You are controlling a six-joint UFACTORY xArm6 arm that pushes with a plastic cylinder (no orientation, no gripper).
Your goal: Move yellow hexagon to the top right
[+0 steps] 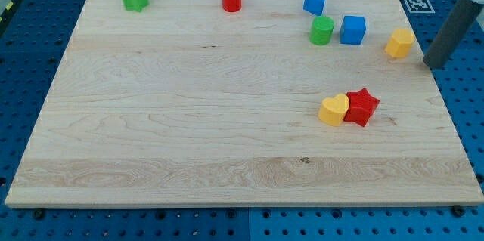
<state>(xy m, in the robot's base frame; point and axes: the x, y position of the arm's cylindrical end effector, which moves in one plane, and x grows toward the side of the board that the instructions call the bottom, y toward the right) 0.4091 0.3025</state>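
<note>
While my tip (432,65) stands right of yellow hexagon (399,43) | blocks: eight

The counter (189,112) is pale wood with a visible grain, smooth and matt. The yellow hexagon (399,43), red star (361,107), yellow heart (333,109), blue cube (352,29) and green cylinder (321,30) look like smooth plastic with a faint sheen. The dark rod (454,29) looks matt. A blue perforated panel (461,128), seemingly metal, surrounds the counter.
</note>
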